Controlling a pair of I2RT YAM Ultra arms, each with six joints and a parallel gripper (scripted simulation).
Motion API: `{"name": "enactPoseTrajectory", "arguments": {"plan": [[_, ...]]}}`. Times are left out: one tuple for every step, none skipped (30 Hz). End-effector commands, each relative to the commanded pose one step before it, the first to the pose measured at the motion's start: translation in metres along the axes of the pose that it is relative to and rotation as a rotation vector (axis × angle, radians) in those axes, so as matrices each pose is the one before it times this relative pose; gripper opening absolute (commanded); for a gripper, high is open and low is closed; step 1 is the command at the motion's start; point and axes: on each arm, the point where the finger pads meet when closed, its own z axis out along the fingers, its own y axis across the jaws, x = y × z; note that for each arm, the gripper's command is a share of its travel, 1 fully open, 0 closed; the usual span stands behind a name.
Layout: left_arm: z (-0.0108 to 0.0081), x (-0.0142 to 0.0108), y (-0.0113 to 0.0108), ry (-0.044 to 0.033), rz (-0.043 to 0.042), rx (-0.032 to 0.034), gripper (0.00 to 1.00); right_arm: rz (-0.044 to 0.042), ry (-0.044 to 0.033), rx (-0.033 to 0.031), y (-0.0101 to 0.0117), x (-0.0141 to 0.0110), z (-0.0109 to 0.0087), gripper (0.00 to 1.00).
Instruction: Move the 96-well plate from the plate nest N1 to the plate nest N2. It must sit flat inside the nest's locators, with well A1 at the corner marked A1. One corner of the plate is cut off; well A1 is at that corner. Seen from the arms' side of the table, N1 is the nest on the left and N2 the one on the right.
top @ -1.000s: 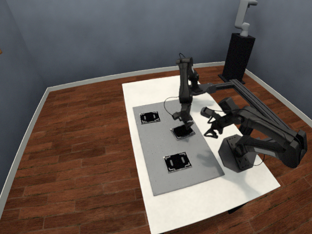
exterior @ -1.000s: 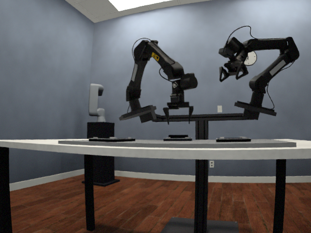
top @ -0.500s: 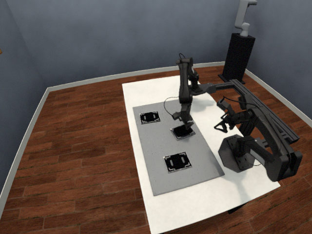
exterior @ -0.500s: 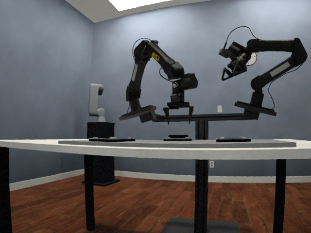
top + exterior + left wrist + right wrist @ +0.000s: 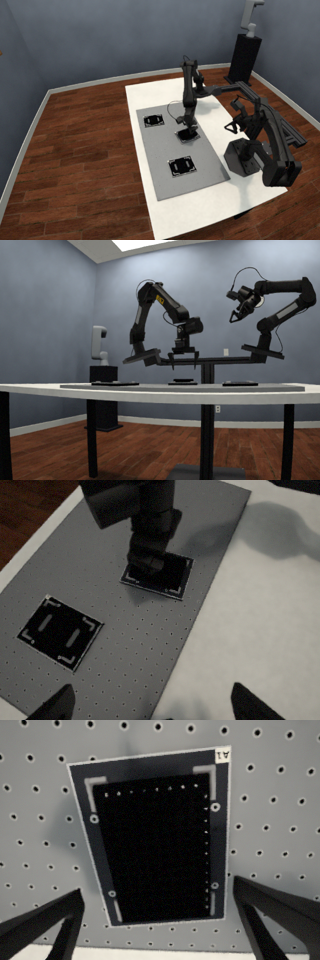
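The black 96-well plate sits flat in the middle nest on the grey baseplate. It fills the right wrist view, between the nest's white corner locators, with the A1 label at the nest's top right corner. My right gripper hangs open straight above the plate, clear of it, fingers on either side. My left gripper is open and empty, raised high off to the side. The left wrist view shows the right arm partly hiding the plate.
Two empty black nests lie on the baseplate, one at the far end and one at the near end; one also shows in the left wrist view. The arms' bases and rail stand along the table's right side.
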Motion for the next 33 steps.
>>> {"name": "enactPoseTrajectory", "arguments": {"plan": [[-0.00783,-0.00932,0.0045,-0.03332,-0.02451,-0.00766,1.0,-0.0022,-0.00896,-0.00054,0.00104,-0.00389,0.00851,1.0],[0.0,0.0,0.0,0.0,0.0,0.0,1.0,-0.00006,-0.00021,0.0005,-0.00014,0.00003,0.00154,1.0],[0.0,0.0,0.0,0.0,0.0,0.0,1.0,-0.00071,0.00131,0.00219,-0.00077,0.00077,0.00197,1.0],[0.0,0.0,0.0,0.0,0.0,0.0,1.0,-0.00068,0.00124,0.0021,-0.00073,0.00073,0.00195,1.0],[0.0,0.0,0.0,0.0,0.0,0.0,1.0,-0.00064,0.00116,0.00201,-0.0007,0.00069,0.00192,1.0],[0.0,0.0,0.0,0.0,0.0,0.0,1.0,-0.00061,0.00108,0.00192,-0.00067,0.00065,0.00189,1.0],[0.0,0.0,0.0,0.0,0.0,0.0,1.0,-0.00039,0.00056,0.00133,-0.00044,0.0004,0.00174,1.0],[0.0,0.0,0.0,0.0,0.0,0.0,1.0,0.0,-0.00018,0.00019,-0.00004,-0.00001,0.00149,1.0],[0.0,0.0,0.0,0.0,0.0,0.0,1.0,0.0,0.0,0.00002,-0.00001,0.00002,0.00149,1.0],[0.0,0.0,0.0,0.0,0.0,0.0,1.0,0.0,0.0,0.0,0.0,0.0,0.0,1.0],[0.0,0.0,0.0,0.0,0.0,0.0,1.0,0.0,0.0,0.0,0.0,0.0,0.0,1.0],[0.0,-0.00055,-0.0004,-0.00205,-0.00029,0.00149,1.0,0.0,0.0,0.00002,-0.00001,0.00002,0.00149,1.0],[0.0,-0.00004,-0.00003,-0.00014,0.00009,0.0001,1.0,0.0,0.0,0.00002,-0.00001,0.00002,0.00149,1.0],[0.0,0.0,0.0,0.0,0.0,0.0,1.0,0.0,0.0,0.00002,-0.00001,0.00002,0.00149,1.0],[0.0,0.0,0.0,0.0,0.0,0.0,1.0,0.0,0.0,0.00002,-0.00001,0.00002,0.00149,1.0],[0.0,0.0,0.0,0.0,0.0,0.0,1.0,0.0,0.0,0.00002,-0.00001,0.00002,0.00149,1.0],[0.0,0.0,0.0,0.0,0.0,0.0,1.0,0.0,0.0,0.00002,-0.00001,0.00002,0.00149,1.0],[0.0,0.0,0.0,0.0,0.0,0.0,1.0,0.0,0.0,0.00002,-0.00001,0.00002,0.00149,1.0],[0.00332,0.00335,-0.00143,0.01336,0.00726,-0.00154,1.0,0.0,0.0,0.00002,-0.00001,0.00002,0.00149,1.0],[0.0,0.0,0.0,0.0,0.0,0.0,1.0,0.0,0.0,0.00002,-0.00001,0.00002,0.00149,1.0],[0.0,0.0,0.0,0.0,0.0,0.0,1.0,0.0,0.0,0.00002,-0.00001,0.00002,0.00149,1.0],[0.0,0.0,0.0,0.0,0.0,0.0,1.0,0.0,0.0,0.00002,-0.00001,0.00002,0.00149,1.0],[0.0,0.0,0.0,0.0,0.0,0.0,1.0,0.0,0.0,0.00002,-0.00001,0.00002,0.00149,1.0],[0.0,0.0,0.0,0.0,0.0,0.0,1.0,0.0,0.0,0.00002,-0.00001,0.00002,0.00149,1.0],[0.0,0.0,0.0,0.0,0.0,0.0,1.0,0.0,0.0,0.00002,-0.00001,0.00002,0.00149,1.0],[0.0,0.0,0.0,0.0,0.0,0.0,1.0,0.0,0.0,0.00002,-0.00001,0.00002,0.00149,1.0],[0.0,0.0,0.0,0.0,0.0,0.0,1.0,0.0,0.0,0.0,0.0,0.0,0.0,1.0],[0.0,0.0,0.0,0.0,0.0,0.0,1.0,0.0,0.0,0.0,0.0,0.0,0.0,1.0],[0.0,0.0,0.0,0.0,0.0,0.0,1.0,0.0,0.0,0.00002,-0.00001,0.00002,0.00149,1.0],[0.0,0.0,0.0,0.0,0.0,0.0,1.0,0.0,0.0,0.00002,-0.00001,0.00002,0.00149,1.0],[0.0,0.0,0.0,0.0,0.0,0.0,1.0,0.0,0.0,0.0,0.0,0.0,0.0,1.0],[0.0,0.0,0.0,0.0,0.0,0.0,1.0,0.00074,0.0,0.0,0.0,0.0,0.0,1.0],[0.0,0.0,0.0,0.0,0.0,0.0,1.0,0.00122,0.00004,0.00004,-0.00001,0.00001,0.0,1.0]]}}
